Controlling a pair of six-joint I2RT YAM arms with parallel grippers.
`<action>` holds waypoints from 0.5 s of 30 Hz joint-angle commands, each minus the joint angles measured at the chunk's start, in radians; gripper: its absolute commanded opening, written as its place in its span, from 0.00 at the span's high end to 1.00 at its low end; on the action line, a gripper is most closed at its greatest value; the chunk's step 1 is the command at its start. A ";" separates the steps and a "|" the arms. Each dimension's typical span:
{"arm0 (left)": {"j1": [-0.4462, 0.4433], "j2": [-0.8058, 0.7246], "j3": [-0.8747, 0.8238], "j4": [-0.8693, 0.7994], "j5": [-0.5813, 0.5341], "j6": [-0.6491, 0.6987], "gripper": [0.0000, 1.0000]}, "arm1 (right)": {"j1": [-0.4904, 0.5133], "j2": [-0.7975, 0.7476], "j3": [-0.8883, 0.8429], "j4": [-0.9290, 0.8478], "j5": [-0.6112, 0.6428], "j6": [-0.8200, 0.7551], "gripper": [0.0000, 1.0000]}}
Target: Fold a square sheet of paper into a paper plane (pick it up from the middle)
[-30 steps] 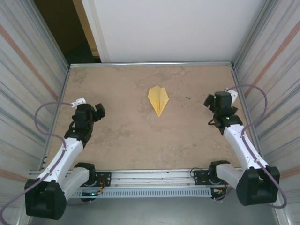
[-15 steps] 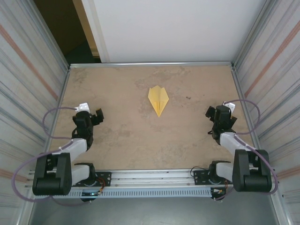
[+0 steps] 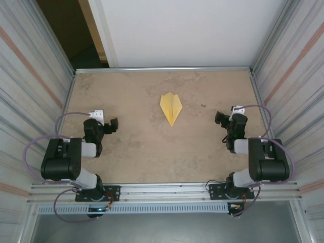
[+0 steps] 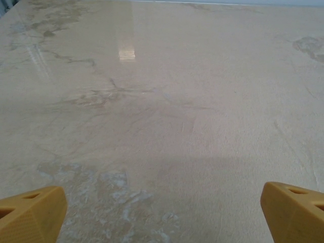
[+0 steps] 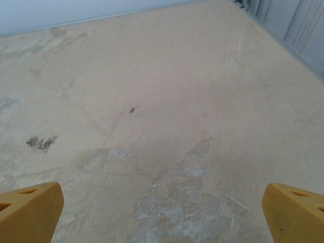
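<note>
The plane (image 3: 171, 107) lies flat on the table (image 3: 142, 152), a pale-yellow dart with a crease down its middle. Its nose points toward the arms' side and its wide tail toward the white wall (image 3: 187, 30). Nothing touches it. Just to the plane's right a small dark speck (image 3: 203, 106) marks the stone-coloured top. Farther out on that side, and nearer the arms' bases than the plane, the right gripper (image 3: 220, 118) hangs low over the table. Its jaws are spread wide with nothing between them; from its wrist the two orange fingertips (image 5: 30, 210) stand at the picture's lower corners with bare table between. The left gripper (image 3: 112, 124) sits well to the plane's left, about as far out as the right one and likewise nearer the bases. It is also spread wide and empty, its orange fingertips (image 4: 33, 212) framing only mottled tabletop. Both arms are folded up close to their bases, beyond the plane's nose, on the metal rail (image 3: 162, 190) at the table's edge. Ribbed metal panels (image 3: 30, 76) close in the table on either side of the plane.
</note>
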 commanded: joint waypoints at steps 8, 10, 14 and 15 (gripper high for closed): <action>-0.063 0.011 0.110 -0.090 -0.104 0.065 0.01 | 0.002 0.058 0.056 0.002 -0.023 -0.032 0.01; -0.065 0.009 0.103 -0.077 -0.107 0.065 0.01 | 0.001 0.059 0.055 0.007 -0.022 -0.033 0.01; -0.065 0.010 0.104 -0.078 -0.110 0.065 0.01 | 0.002 0.059 0.054 0.007 -0.023 -0.033 0.01; -0.065 0.009 0.104 -0.078 -0.108 0.065 0.01 | 0.002 0.058 0.055 0.008 -0.023 -0.033 0.01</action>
